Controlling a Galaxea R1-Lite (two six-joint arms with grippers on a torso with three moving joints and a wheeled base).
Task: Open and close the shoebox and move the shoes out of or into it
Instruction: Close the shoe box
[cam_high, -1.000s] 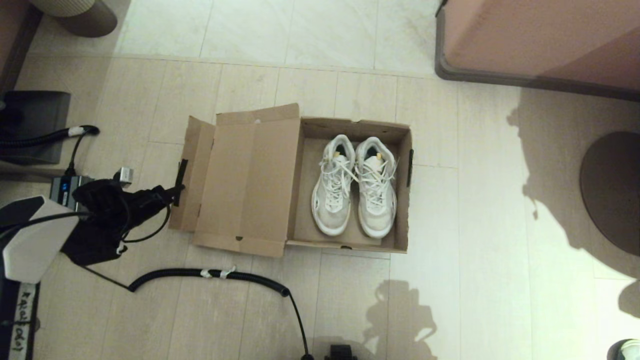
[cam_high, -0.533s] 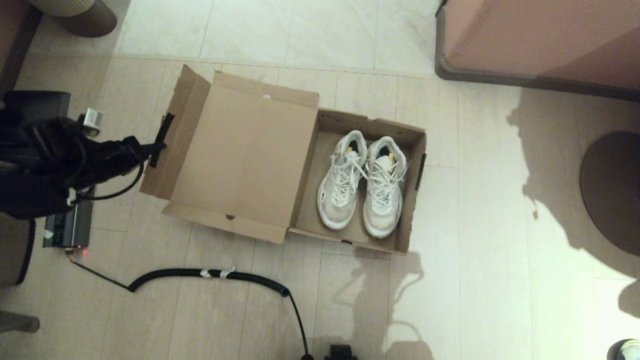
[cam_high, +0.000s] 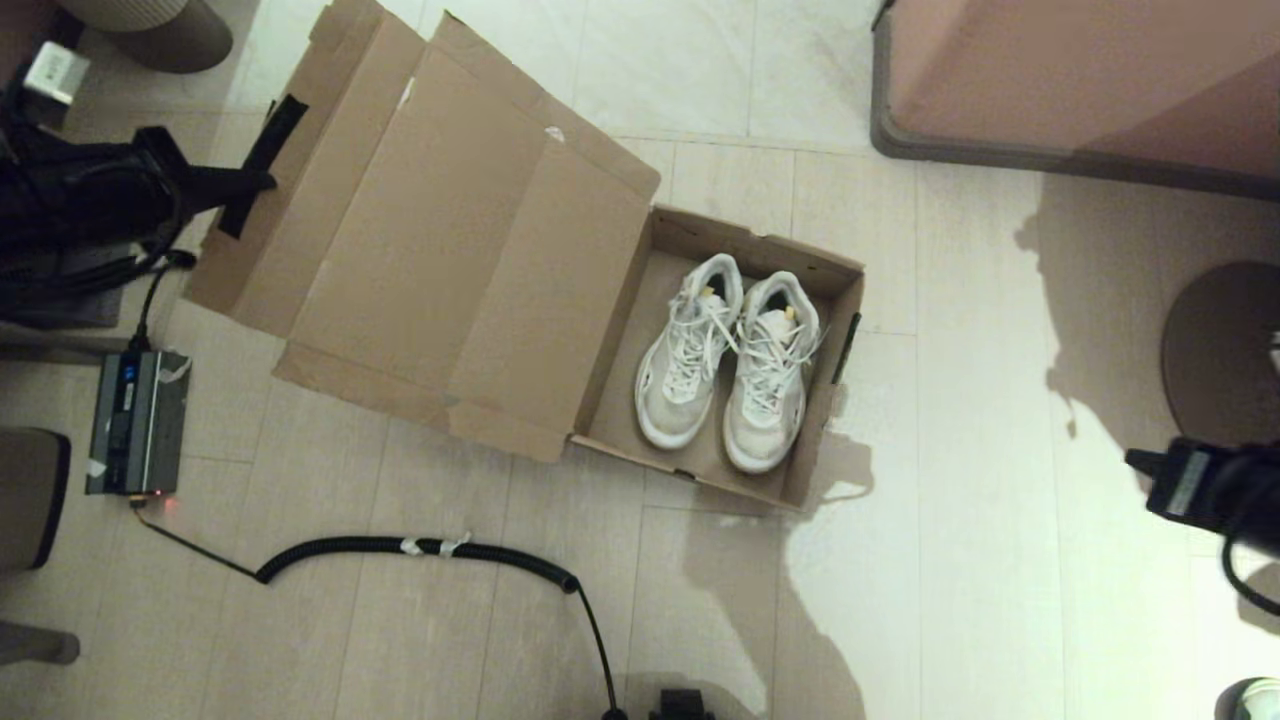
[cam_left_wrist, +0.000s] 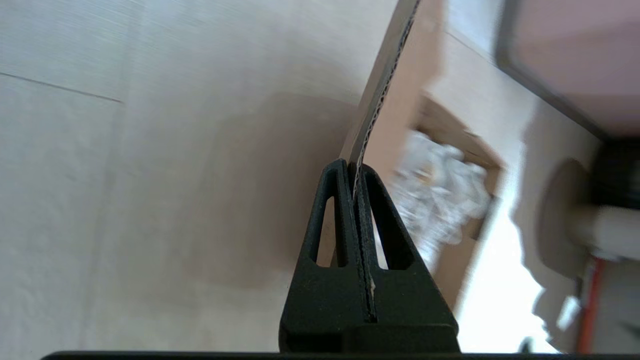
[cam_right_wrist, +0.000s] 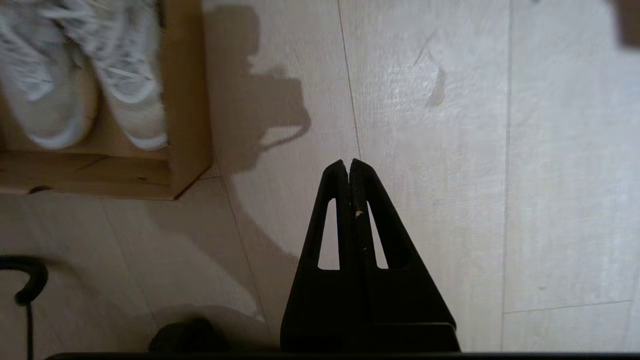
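Left of the shoes, the left gripper pinches the shoebox lid's front flap, raised.

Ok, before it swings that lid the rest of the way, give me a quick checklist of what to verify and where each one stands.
1. Left end effector clamped on the lid's front flap: ok.
2. Shoes side by side inside the shoebox: ok.
3. Lid raised off the floor: ok.
4. Box seated flat: cannot tell; it sits skewed to the floor tiles.
5. Right end effector shut, empty, over bare floor beside the box: ok.
6. Coiled cable apart from the box: ok.
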